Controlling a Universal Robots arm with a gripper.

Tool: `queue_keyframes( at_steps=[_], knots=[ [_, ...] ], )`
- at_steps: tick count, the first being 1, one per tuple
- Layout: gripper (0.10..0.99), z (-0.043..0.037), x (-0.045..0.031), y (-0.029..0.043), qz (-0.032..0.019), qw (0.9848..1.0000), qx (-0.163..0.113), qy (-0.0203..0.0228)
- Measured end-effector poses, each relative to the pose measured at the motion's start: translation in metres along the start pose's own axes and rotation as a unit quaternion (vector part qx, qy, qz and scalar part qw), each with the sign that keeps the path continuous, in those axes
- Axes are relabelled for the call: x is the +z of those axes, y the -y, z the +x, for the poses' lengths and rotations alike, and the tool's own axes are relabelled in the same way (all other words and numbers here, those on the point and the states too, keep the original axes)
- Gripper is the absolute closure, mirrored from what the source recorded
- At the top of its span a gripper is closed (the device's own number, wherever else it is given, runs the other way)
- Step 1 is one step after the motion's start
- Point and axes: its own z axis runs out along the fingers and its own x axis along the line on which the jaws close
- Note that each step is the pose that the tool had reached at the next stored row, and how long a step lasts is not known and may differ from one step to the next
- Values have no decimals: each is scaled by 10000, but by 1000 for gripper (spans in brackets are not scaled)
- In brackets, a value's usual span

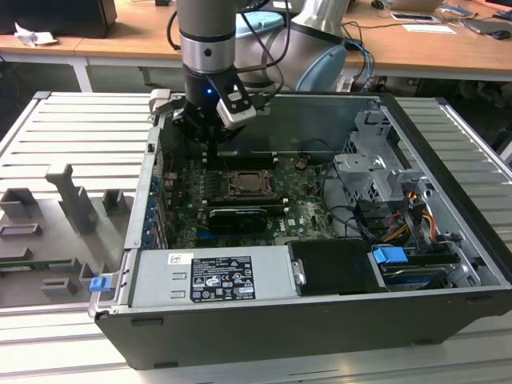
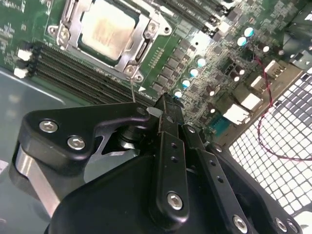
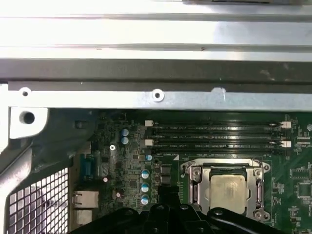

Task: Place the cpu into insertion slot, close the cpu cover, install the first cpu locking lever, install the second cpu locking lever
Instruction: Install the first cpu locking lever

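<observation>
exterior view: high, looking down into case (image 1: 320, 328) | both wrist views: close, sharing cpu (image 2: 105, 31) (image 3: 228, 187)

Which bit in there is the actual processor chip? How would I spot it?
Look into the open computer case at the green circuit board lying at its bottom. On the board sits a square silvery metal frame, the cpu cover. The cpu is the flat, pale beige square framed by it, unlike the long black memory slots alongside.
</observation>
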Motion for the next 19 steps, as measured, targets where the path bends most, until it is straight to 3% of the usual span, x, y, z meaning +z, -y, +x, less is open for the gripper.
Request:
queue_keyframes(
  at_steps=[5, 10, 14, 19],
  knots=[
    [980, -2, 13, -119, 0, 10000, -70, -2],
    [980, -28, 17, -135, 0, 10000, -70, -2],
    [980, -106, 26, -150, 5, 10000, -71, -2],
    [980, -307, 54, -165, 13, 10000, -70, -4]
  ],
)
